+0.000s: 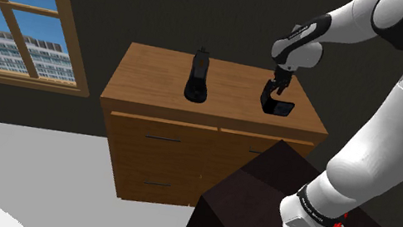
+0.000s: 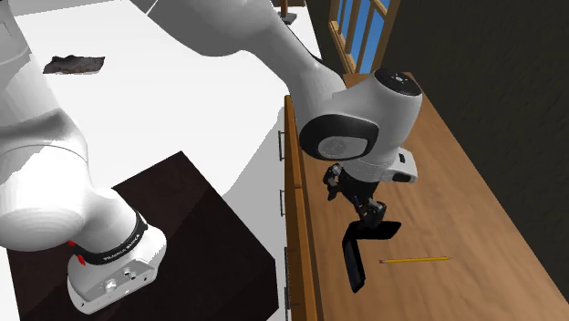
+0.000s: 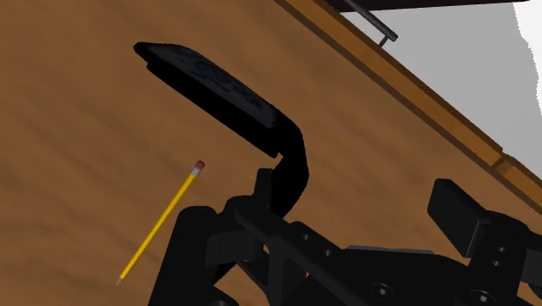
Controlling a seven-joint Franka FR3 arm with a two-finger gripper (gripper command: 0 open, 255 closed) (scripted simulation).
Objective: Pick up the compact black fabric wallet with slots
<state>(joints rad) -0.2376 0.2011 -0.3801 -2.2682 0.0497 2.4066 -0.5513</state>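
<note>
On the wooden dresser (image 1: 223, 77), the tool (image 1: 279, 85) straddles the wallet (image 3: 221, 85).

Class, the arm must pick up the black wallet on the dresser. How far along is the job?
Done: the approach. The gripper sits at the wallet, which stands bent open on the dresser. In hand: the open fingers straddle its raised flap, with a gap to one of them, so nothing is clasped. Left: shutting on the flap and lifting it, probably clear of the pencil.
</note>
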